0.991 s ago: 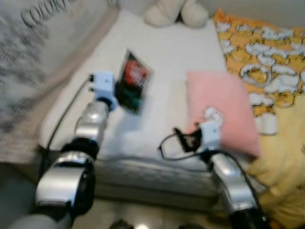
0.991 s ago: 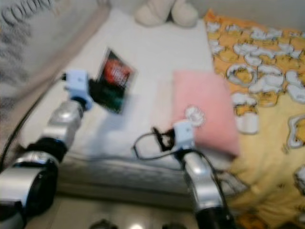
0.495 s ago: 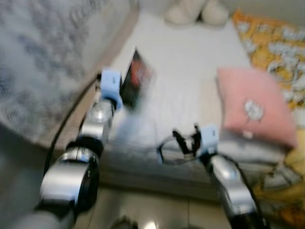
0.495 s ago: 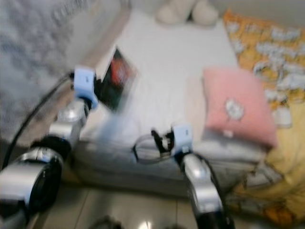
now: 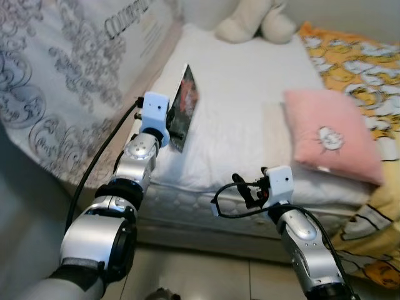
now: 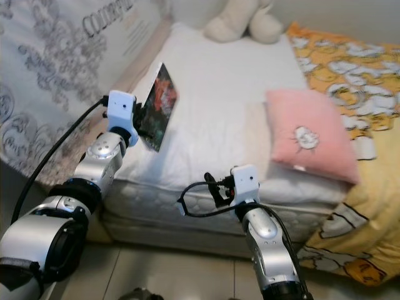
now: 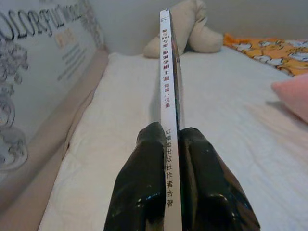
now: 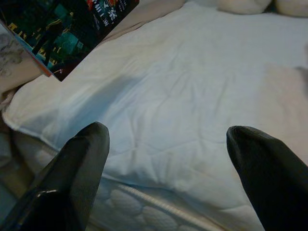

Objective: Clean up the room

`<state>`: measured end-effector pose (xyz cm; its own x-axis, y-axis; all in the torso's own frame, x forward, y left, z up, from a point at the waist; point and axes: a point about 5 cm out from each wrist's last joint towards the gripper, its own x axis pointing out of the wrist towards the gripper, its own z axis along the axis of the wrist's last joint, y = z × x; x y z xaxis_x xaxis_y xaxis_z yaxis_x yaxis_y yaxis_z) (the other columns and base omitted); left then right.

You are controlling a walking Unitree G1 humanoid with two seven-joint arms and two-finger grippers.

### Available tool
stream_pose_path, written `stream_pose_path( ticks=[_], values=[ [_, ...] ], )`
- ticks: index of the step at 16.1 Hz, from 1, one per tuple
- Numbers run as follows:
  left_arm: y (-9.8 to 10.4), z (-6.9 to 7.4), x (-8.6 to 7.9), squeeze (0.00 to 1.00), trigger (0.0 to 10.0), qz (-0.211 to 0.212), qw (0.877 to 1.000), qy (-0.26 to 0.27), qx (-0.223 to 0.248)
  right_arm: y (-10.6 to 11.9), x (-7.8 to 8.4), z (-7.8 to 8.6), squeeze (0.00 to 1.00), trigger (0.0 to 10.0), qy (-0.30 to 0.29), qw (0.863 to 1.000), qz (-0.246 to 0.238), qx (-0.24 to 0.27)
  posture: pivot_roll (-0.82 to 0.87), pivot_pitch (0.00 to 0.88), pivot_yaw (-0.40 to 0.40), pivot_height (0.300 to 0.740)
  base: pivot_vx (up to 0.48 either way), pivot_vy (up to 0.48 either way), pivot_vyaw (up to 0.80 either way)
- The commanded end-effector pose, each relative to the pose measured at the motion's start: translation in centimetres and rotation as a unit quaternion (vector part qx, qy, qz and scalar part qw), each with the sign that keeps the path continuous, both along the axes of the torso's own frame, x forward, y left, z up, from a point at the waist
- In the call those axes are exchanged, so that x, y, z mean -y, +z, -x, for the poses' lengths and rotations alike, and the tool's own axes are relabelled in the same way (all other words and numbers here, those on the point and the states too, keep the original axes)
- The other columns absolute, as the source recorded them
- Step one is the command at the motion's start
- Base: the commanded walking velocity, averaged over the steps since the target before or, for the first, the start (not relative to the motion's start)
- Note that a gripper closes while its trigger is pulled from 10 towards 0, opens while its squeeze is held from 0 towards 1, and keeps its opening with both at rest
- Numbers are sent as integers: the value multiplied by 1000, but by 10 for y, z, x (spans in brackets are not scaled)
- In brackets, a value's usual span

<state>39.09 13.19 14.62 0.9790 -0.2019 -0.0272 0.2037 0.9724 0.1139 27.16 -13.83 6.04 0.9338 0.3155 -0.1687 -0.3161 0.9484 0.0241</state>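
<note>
We hold the book [image 5: 183,107] edge-on in our left gripper [image 7: 169,139], spine upright above the bed [image 5: 237,119]; our right gripper [image 8: 168,159] hangs wide open, nearer the mattress edge.

Soft, even indoor light is seen throughout. The head views are sharp (slightly softened at the edges); a faint shadow is cast on the white sheet [image 8: 159,101].
</note>
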Motion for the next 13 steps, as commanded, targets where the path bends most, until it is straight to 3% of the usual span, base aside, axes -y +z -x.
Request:
stream_pose_path(
  ticks=[1,9,11,12,13],
  values=[
    [20,-5,6,0,10000,-4,999,-8,42,4,3,0,0,10000,-4,1000,0,8,-77,0,21,740,480,0,0],
    [21,-5,16,0,10000,6,999,-19,45,2,3,3,0,10000,-3,1000,3,0,-81,0,22,740,480,0,0],
    [24,-5,30,0,10000,18,998,-44,47,2,4,4,0,10000,-2,1000,3,-2,-81,0,22,740,480,0,0],
    [27,-5,42,0,10000,42,996,-67,41,1,4,6,0,10000,-2,1000,3,-4,-82,0,23,740,480,0,0],
    [27,-5,61,0,10000,99,991,-95,0,0,4,9,0,10000,0,1000,5,-8,-87,1,19,740,0,0,0]
  ],
)
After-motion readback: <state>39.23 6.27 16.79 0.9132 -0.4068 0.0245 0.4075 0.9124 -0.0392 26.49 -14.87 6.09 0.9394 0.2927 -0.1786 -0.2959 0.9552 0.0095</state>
